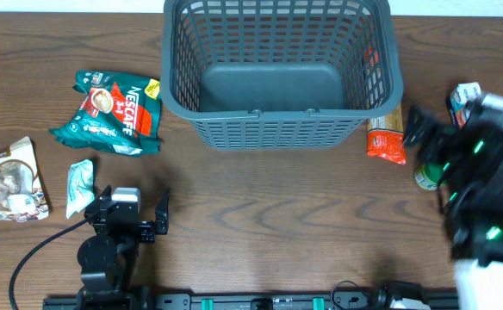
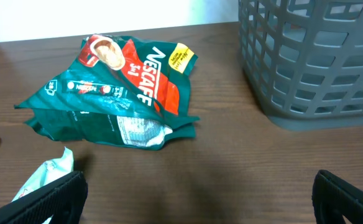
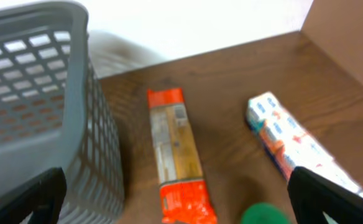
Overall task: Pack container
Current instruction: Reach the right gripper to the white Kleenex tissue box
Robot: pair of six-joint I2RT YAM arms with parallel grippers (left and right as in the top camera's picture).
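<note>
The container is a dark grey lattice basket at the back middle of the table, with nothing on its floor. My left gripper stands open low at the front left, nothing between its fingers, near a small white-green packet. In the left wrist view, the open left gripper faces a green and red Nescafe packet, with the container at the right. My right gripper hangs open to the right of an orange pasta packet, beside the container. The right arm looks blurred in the overhead view.
A cream and brown packet lies at the far left. Right of the basket are the orange pasta packet, a green-capped item and a white and blue box. The Nescafe packet lies left of the basket.
</note>
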